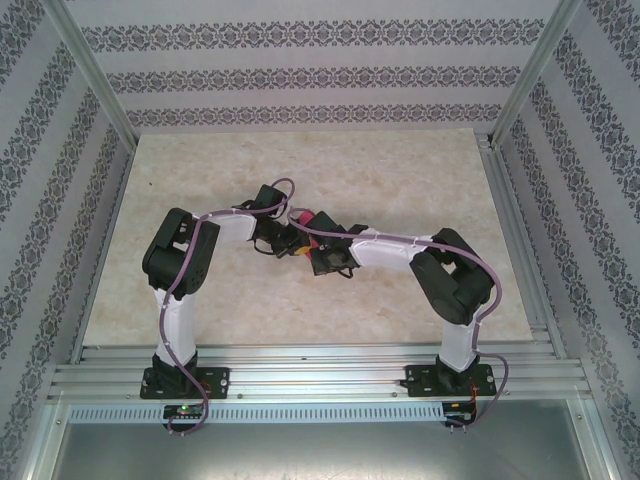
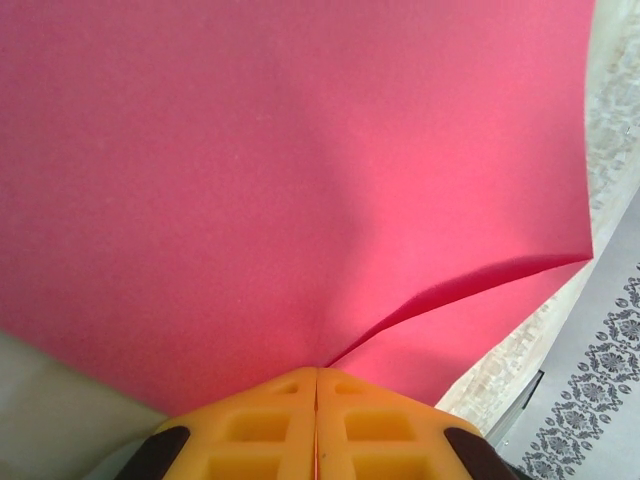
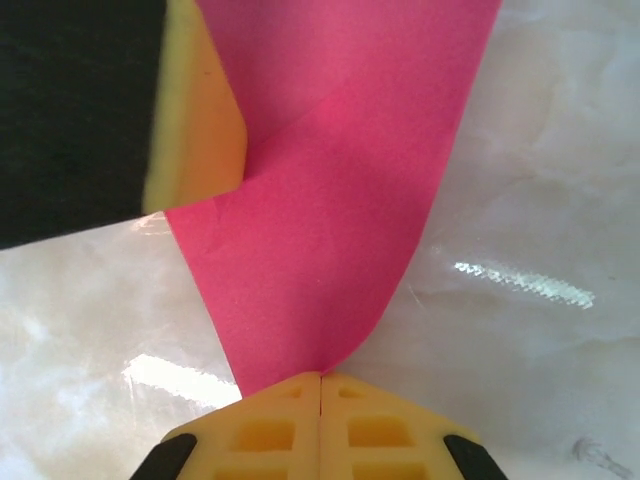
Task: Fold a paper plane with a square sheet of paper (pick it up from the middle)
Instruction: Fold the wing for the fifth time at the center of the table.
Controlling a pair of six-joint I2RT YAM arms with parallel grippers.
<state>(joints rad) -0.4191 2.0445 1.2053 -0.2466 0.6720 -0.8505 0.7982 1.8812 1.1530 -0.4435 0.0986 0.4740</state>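
Square sheet of paper (image 2: 250, 170): one, pink, creased. Two hands: left hand (image 2: 317, 372), right hand (image 3: 320, 377), both pinching it.

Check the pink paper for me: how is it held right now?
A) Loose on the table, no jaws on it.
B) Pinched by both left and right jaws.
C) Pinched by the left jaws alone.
B: the left jaws are closed on the pink paper in the left wrist view, and the right jaws are closed on it in the right wrist view.
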